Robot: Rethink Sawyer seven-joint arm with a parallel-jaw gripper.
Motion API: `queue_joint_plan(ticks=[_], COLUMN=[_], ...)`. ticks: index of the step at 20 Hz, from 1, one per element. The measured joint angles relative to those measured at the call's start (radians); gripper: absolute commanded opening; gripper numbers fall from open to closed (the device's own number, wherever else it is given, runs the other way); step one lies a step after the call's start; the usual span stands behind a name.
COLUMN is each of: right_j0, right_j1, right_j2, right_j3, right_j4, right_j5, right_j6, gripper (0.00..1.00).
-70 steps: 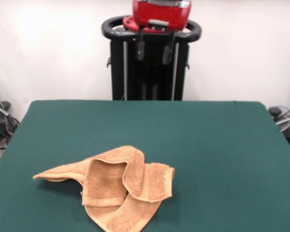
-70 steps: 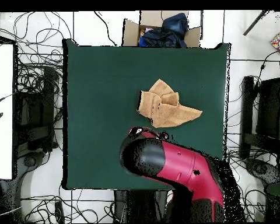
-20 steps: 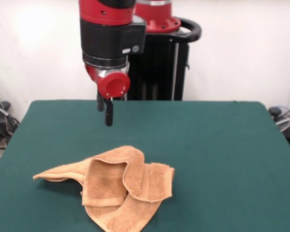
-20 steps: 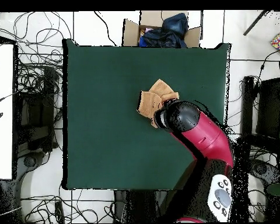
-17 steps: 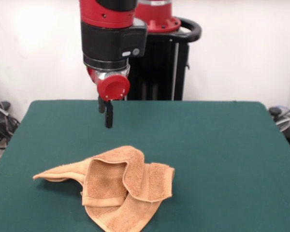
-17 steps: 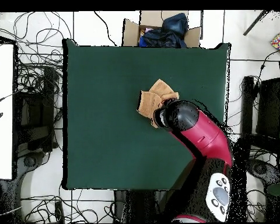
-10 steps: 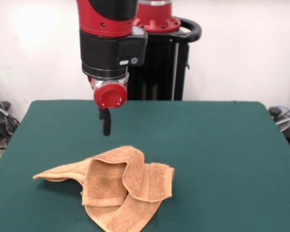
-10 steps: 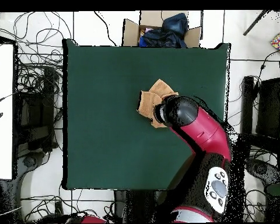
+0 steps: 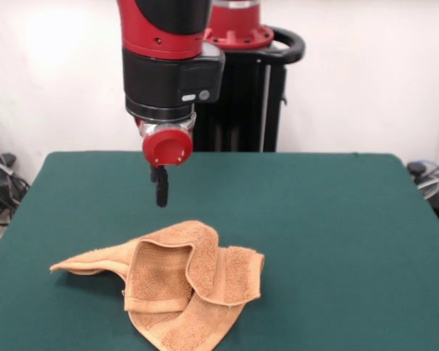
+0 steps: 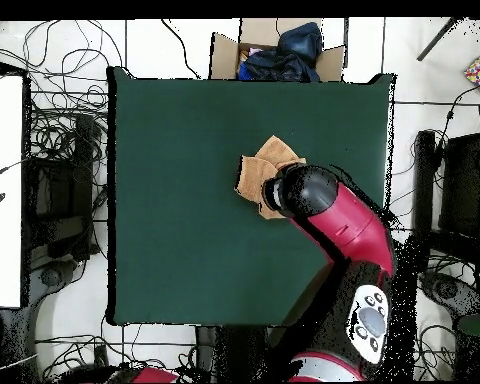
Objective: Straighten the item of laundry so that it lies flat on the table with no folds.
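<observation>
Gripper [image 9: 162,191] hangs above the table [image 9: 336,219] with nothing in it and touching nothing; from the front only a narrow dark tip shows below the round red cap at the wrist, so whether its fingers stand apart or together cannot be told. It sits clear of the cloth, directly above the towel. The arm [image 9: 170,66] comes straight down from above, its black and red end section held upright, and seen from overhead the red forearm [image 10: 344,230] runs diagonally from the base up to the towel [image 10: 259,170], its rounded black head covering the right part of the cloth. The towel lies crumpled on the near half of the table (left of centre in the front view), with one corner drawn out flat to the left, a fold standing up in a loop at the middle and another flap doubled over to the right. A cardboard box [image 10: 274,55] with dark cloth in it sits on the floor past the table's far edge in the overhead view.
</observation>
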Motion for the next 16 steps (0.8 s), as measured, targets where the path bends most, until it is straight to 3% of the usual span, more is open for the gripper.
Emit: queue_joint_plan(ticks=[16], right_j0=[0.073], right_j1=[0.029], right_j2=[-0.023], right_j3=[-0.006], right_j4=[-0.009], right_j5=[0.000], right_j6=[0.000], gripper=[1.00])
